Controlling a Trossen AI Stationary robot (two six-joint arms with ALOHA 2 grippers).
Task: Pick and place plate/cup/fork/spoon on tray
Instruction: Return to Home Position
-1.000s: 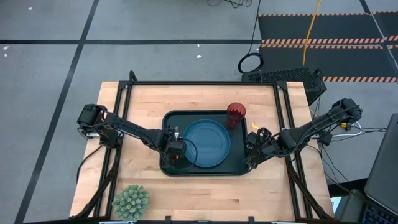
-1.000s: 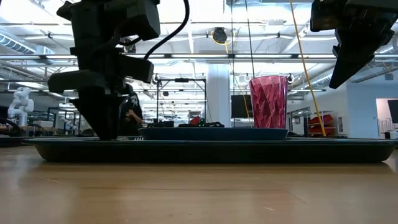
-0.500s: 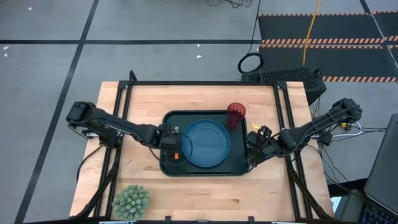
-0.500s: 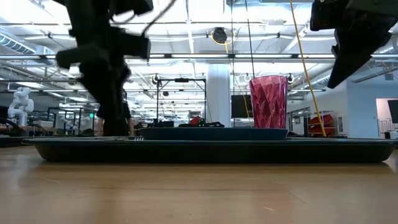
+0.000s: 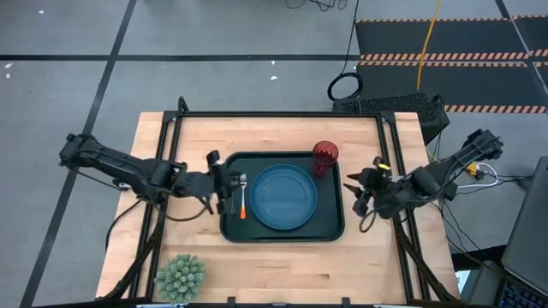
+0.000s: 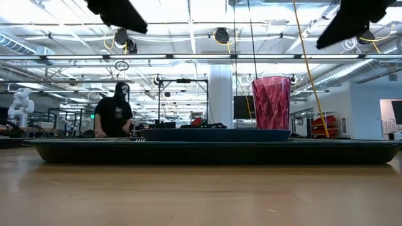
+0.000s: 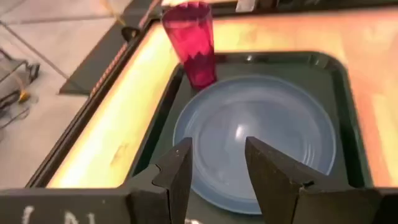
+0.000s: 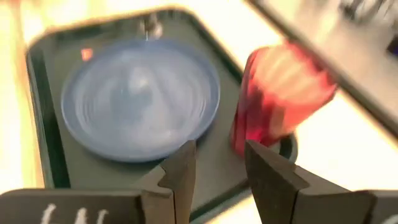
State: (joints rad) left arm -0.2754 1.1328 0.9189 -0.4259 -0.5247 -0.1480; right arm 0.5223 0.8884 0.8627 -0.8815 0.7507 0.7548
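The dark tray [image 5: 233, 229] lies mid-table. The blue plate [image 5: 285, 197] sits flat in its middle. The red cup [image 5: 325, 156] stands upright in the tray's far right corner. The orange-handled fork [image 5: 242, 202] lies flat on the tray floor left of the plate. The spoon lies just left of the fork, partly hidden by my left gripper. My left gripper [image 5: 227, 192] is open and empty, raised above the tray's left rim; its wrist view shows the plate [image 7: 258, 134] and the cup [image 7: 189, 43]. My right gripper [image 5: 354, 195] is open and empty, raised just off the tray's right rim.
A spiky green potted plant [image 5: 181, 275] stands at the table's near left corner. Bare wood lies on every side of the tray. A person [image 6: 118, 114] stands in the room far behind the table.
My left gripper has drawn back from over the tray's left part toward the table's left edge and has risen. The fork, which it covered before, stays flat on the tray. My right gripper has risen and gone a little toward the table's right edge.
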